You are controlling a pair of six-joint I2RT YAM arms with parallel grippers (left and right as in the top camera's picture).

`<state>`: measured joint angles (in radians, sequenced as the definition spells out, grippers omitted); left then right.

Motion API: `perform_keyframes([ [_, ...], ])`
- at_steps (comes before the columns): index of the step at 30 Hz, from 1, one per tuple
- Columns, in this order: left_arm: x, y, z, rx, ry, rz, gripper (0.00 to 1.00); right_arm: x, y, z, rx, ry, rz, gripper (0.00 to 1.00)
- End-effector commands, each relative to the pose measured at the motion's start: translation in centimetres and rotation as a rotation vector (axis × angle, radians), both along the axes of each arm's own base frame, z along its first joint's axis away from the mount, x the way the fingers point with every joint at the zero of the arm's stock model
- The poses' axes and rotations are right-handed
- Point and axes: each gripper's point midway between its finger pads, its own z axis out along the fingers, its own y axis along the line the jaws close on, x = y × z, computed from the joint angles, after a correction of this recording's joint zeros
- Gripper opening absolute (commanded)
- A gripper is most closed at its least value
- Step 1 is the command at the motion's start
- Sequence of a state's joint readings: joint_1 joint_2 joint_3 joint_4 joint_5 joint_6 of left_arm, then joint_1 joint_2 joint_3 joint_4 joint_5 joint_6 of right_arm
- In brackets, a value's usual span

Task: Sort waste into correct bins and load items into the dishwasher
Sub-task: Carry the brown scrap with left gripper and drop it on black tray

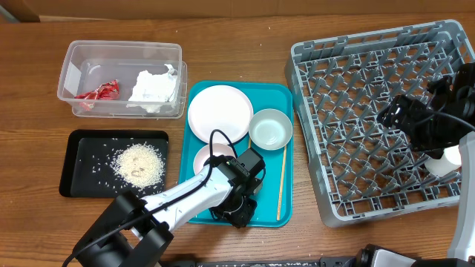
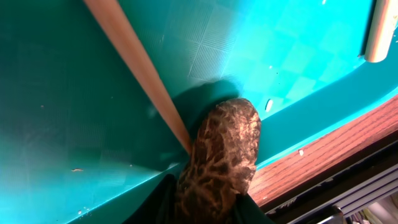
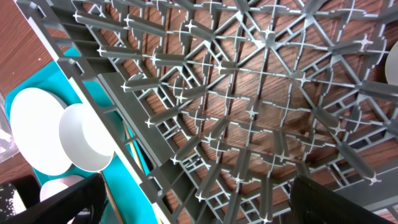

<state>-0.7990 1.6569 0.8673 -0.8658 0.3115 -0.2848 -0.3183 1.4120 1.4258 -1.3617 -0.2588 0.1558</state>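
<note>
My left gripper [image 1: 239,206] is low over the front of the teal tray [image 1: 282,93]. In the left wrist view it is shut on a mottled brown food lump [image 2: 221,155], beside one wooden chopstick [image 2: 137,59]. The other chopstick [image 1: 282,182] lies along the tray's right side. The white-pink plate [image 1: 220,111], grey-white bowl [image 1: 270,128] and pink bowl [image 1: 208,159] sit on the tray. My right gripper [image 1: 397,115] hangs open and empty over the grey dish rack [image 1: 298,81], its fingers wide apart [image 3: 199,205]. A white cup [image 1: 447,161] stands in the rack.
The clear tub [image 1: 122,48] at the back left holds the red wrapper [image 1: 99,93] and white napkin [image 1: 154,87]. The black tray [image 1: 78,163] holds rice [image 1: 139,163]. The wooden table edge [image 2: 336,149] runs just past the teal tray's front rim.
</note>
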Motion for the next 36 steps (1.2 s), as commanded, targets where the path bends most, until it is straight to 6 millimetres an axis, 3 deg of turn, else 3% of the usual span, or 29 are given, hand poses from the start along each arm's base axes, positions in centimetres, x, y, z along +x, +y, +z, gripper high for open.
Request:
perform_keyframes([
  [1, 0.5, 0.2, -0.1, 0.029, -0.025, -0.011, 0.15, 0.3, 0.1, 0.8, -0.007, -0.031, 0.013, 0.97],
  [9, 2.7, 0.3, 2.2, 0.097, -0.101, -0.019, 0.09, 0.3, 0.1, 0.8, -0.007, -0.030, 0.013, 0.97],
  [15, 6.1, -0.4, 6.5, 0.102, -0.257, 0.002, 0.04, 0.3, 0.1, 0.8, -0.007, -0.029, 0.013, 0.97],
  [19, 8.9, 1.5, 9.9, 0.175, -0.408, 0.104, 0.04, 0.2, 0.1, 0.8, -0.007, -0.028, 0.013, 0.97],
  [24, 11.9, 6.2, 13.3, 0.238, -0.516, 0.300, 0.04, 0.2, 0.1, 0.8, -0.007, -0.028, 0.013, 0.97],
  [27, 13.5, 10.5, 14.4, 0.259, -0.522, 0.462, 0.04, 0.2, 0.1, 0.8, -0.007, -0.028, 0.013, 0.97],
  [36, 16.0, 23.4, 13.3, 0.412, -0.483, 0.891, 0.04, 0.2, 0.1, 0.8, -0.007, -0.027, 0.013, 0.97],
])
